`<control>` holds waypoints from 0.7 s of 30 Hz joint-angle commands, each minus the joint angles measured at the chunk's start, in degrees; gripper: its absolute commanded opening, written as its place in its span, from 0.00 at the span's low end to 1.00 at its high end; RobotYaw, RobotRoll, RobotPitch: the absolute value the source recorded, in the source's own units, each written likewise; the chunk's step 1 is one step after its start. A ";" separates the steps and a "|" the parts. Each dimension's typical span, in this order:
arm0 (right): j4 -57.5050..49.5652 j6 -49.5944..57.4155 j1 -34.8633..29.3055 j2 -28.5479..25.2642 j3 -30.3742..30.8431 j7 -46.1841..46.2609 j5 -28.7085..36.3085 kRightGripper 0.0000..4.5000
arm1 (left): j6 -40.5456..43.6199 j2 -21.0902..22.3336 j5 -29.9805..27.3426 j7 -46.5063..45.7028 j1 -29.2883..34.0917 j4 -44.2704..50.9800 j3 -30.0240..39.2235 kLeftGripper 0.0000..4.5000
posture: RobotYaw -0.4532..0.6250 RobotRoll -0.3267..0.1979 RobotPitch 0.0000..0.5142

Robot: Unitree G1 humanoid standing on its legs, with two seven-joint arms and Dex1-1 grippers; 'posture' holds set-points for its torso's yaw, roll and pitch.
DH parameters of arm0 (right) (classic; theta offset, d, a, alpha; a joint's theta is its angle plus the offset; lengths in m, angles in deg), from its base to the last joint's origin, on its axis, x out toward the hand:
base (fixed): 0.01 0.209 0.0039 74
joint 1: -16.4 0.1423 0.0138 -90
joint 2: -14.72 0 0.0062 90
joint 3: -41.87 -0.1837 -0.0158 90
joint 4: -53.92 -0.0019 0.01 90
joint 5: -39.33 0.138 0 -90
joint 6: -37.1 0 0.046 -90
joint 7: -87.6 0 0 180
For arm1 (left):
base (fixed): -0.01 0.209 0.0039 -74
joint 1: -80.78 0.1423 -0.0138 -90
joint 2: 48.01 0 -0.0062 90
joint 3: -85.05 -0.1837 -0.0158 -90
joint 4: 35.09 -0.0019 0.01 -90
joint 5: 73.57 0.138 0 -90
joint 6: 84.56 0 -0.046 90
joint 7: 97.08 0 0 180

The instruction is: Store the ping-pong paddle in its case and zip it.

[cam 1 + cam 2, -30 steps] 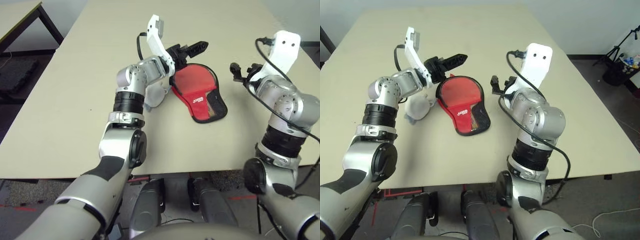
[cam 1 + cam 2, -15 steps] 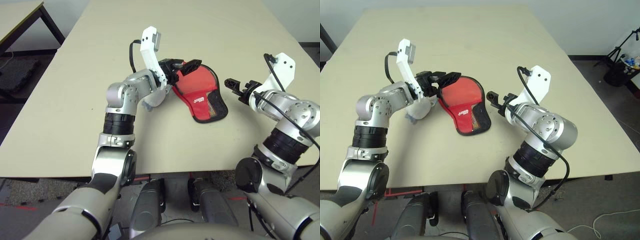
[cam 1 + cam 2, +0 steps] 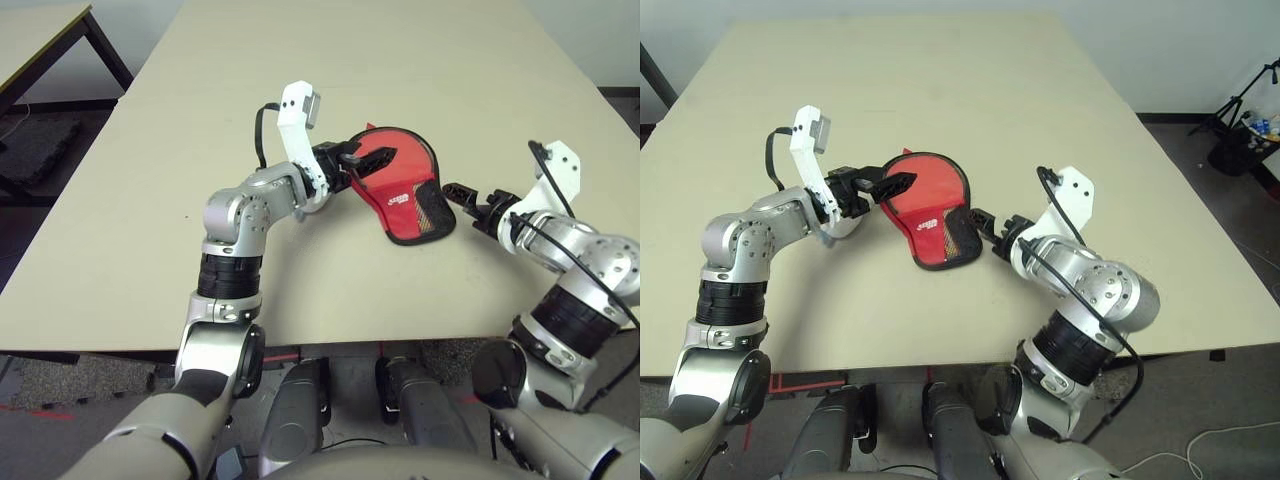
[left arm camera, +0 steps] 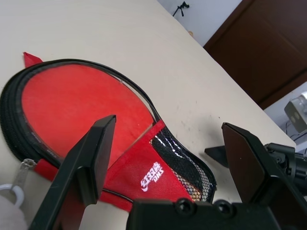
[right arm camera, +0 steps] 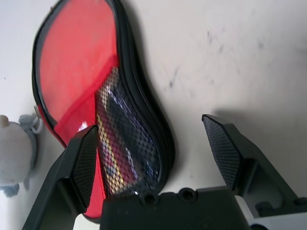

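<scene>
While both tools, left point(image 3: 372, 160) and right point(image 3: 462, 193), gape empty, the case point(image 3: 400, 190) between them looks soft, light: pinch its zipper edge.

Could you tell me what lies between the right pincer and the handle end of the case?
Bare table. In the right eye view, a short strip of tabletop separates the open right pincer from the red case.

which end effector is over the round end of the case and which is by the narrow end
The left end effector hangs over the round end of the red case. The right end effector sits beside the narrow mesh end, just off its edge.
</scene>
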 commanded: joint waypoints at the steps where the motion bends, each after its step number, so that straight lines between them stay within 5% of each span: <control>1: -0.70 1.77 -1.53 0.79 -1.39 5.44 6.86 1.00 | 0.14 0.20 0.29 -0.01 0.70 0.77 -0.74 1.00 | 0.45 0.62 0.33; 16: 7.60 1.77 -6.19 -1.91 -3.13 36.77 45.94 1.00 | 0.72 0.68 -0.02 -0.28 0.59 1.10 -0.53 1.00 | 0.46 0.62 0.33; 21: 11.87 -12.21 -12.85 -10.18 8.52 49.84 67.65 1.00 | 0.68 0.39 -0.04 -0.60 0.32 1.03 -0.57 1.00 | 0.46 0.62 0.32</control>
